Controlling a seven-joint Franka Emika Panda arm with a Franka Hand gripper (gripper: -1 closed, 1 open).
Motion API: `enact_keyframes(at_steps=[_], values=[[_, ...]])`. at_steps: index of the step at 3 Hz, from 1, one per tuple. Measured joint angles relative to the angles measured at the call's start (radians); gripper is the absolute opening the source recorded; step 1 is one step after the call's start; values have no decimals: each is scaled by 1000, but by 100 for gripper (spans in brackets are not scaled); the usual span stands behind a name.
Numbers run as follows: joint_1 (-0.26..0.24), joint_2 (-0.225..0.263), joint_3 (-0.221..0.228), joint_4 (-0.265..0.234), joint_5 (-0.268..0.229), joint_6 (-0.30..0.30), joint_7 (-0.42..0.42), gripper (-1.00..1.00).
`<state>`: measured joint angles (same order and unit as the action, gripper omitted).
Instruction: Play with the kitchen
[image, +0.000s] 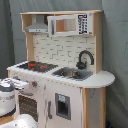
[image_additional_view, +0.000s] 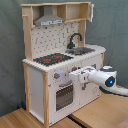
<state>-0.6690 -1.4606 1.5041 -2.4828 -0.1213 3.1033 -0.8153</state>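
Grey curtain behind the kitchen (image_additional_view: 60, 65), claw (image_additional_view: 73, 76) against its knob panel, grip state unclear.

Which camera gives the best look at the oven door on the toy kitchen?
The second exterior view: the oven door faces the camera, its dark window unobstructed below the pincer. In the first exterior view the oven door sits at the lower left, seen at an angle, with the arm beside it.

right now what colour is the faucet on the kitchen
Black. The curved faucet over the sink shows best in the first exterior view, against the white tile-pattern backsplash.
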Motion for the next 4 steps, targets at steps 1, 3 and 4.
enact_keyframes(at_steps=[1,3,4], values=[[-6,-5,0,-28,0,94,-40,100],[-104,-9,39,-70,3,223,18,100],[-151,-10,47,-65,4,224,43,100]])
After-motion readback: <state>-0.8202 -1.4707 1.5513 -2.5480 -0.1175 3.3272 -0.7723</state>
